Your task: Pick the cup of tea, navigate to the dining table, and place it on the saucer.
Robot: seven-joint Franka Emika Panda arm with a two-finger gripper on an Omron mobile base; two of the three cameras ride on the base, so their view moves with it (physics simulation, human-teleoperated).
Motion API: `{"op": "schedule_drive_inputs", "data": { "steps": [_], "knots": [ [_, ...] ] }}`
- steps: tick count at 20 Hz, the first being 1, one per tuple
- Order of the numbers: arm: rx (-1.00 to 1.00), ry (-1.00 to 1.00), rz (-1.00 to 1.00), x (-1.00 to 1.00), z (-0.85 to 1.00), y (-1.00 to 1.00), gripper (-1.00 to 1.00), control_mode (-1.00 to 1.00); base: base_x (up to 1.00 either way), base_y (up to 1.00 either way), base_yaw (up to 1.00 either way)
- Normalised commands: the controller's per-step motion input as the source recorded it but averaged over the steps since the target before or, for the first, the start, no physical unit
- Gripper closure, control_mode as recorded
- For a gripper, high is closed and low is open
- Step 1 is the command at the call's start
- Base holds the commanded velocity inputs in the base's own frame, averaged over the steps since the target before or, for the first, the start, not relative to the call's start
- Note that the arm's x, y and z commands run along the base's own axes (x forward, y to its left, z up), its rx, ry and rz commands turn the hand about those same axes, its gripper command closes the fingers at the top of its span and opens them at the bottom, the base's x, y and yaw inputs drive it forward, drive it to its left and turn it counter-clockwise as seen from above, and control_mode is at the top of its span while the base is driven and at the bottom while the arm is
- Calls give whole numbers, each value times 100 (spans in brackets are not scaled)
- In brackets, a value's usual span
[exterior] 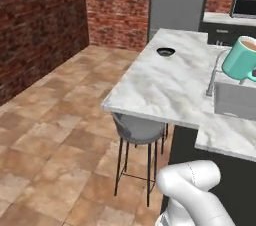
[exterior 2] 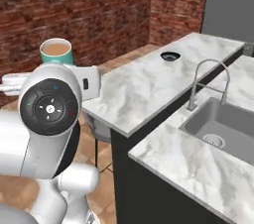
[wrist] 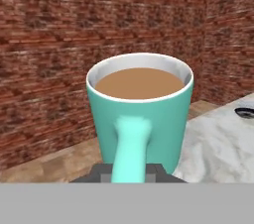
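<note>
The cup of tea [wrist: 140, 114] is a teal mug with a white inner rim and brown liquid, and it stays upright in the air. My gripper [wrist: 130, 172] is shut on its handle, which faces the hand camera. The cup [exterior: 242, 57] hangs at the right edge of the left base view, above the sink area, and the cup [exterior 2: 56, 51] rises behind my arm in the right base view. The saucer [exterior: 165, 51] is a small dark dish near the far end of the dining table [exterior: 160, 85], well apart from the cup. The saucer [exterior 2: 170, 56] sits on the marbled top [exterior 2: 144, 89].
A steel sink [exterior 2: 223, 124] with a curved faucet [exterior 2: 208, 82] is set in the counter beside the table. A grey stool [exterior: 137, 130] stands under the table's near edge. A grey fridge [exterior: 180, 0] and brick walls lie beyond. Tiled floor opens to the left.
</note>
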Motion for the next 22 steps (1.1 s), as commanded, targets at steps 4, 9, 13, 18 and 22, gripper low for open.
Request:
{"op": "schedule_drive_inputs", "data": {
  "steps": [4,9,13,18,22],
  "knots": [
    [0,0,0,0,0,0,100,100,100,94,-55],
    [0,0,0,0,0,0,100,100,100,93,-60],
    [0,0,0,0,0,0,100,100,91,96,-63],
    [0,0,0,0,0,0,100,100,4,100,-59],
    [0,0,0,0,0,0,100,100,-61,100,-31]
  ]
}}
